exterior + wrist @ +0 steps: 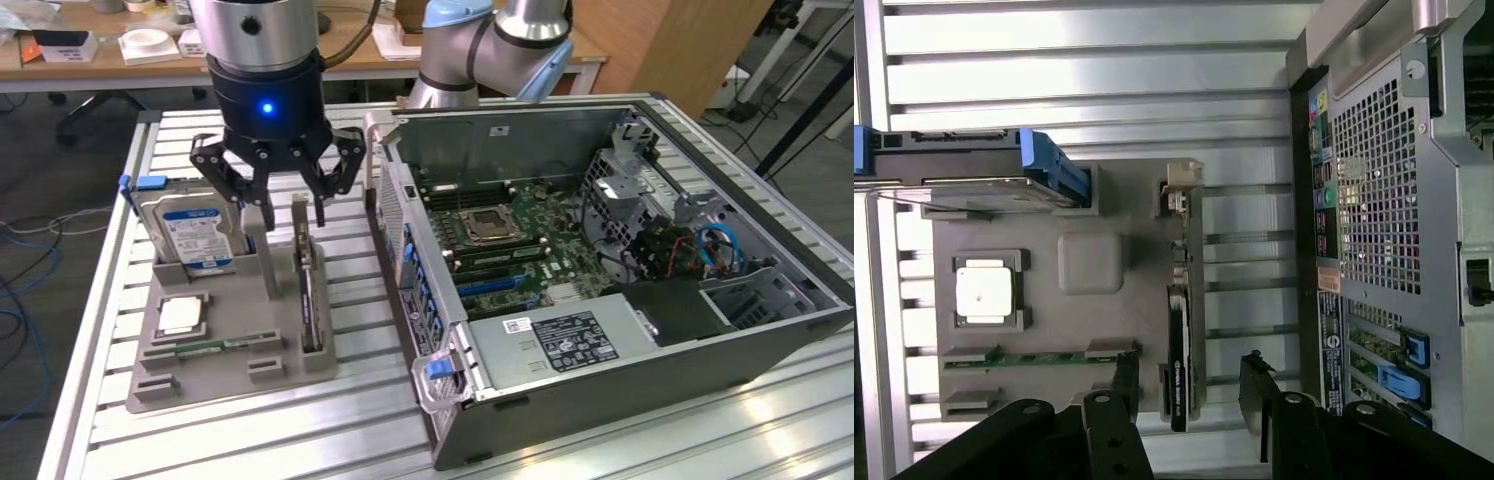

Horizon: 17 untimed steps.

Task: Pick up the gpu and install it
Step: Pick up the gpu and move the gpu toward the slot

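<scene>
Ribbed aluminium table (pixel 267 440), wooden desk (pixel 134 70) behind at upper left. Left of centre, a matte grey tray (pixel 200 385) holds the gpu (pixel 310 290), a thin dark card on edge. The gripper (pixel 291 215) hovers above it, fingers spread wide, empty.

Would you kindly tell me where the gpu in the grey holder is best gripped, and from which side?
Probably from straight above, jaws pinching the flat faces of the gpu near its free top edge: it stands on edge in a slot of the grey holder.
</scene>
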Motion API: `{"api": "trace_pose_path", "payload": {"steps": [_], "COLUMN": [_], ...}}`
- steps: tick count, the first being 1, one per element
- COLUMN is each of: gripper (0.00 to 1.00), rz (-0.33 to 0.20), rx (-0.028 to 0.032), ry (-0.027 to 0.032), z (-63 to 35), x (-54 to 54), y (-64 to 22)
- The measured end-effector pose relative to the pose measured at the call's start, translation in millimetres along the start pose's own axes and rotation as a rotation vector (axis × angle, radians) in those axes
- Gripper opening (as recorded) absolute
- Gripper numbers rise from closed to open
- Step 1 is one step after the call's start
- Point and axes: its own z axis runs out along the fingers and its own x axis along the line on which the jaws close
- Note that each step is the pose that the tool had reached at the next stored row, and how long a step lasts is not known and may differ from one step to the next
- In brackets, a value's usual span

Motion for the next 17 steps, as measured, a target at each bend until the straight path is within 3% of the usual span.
{"api": "trace_pose_path", "payload": {"steps": [17], "gripper": [0.53], "rz": [0.0], "rx": [0.0], "ry": [0.0], "z": [17.2], "x": [0.4], "y": [-1.0]}}
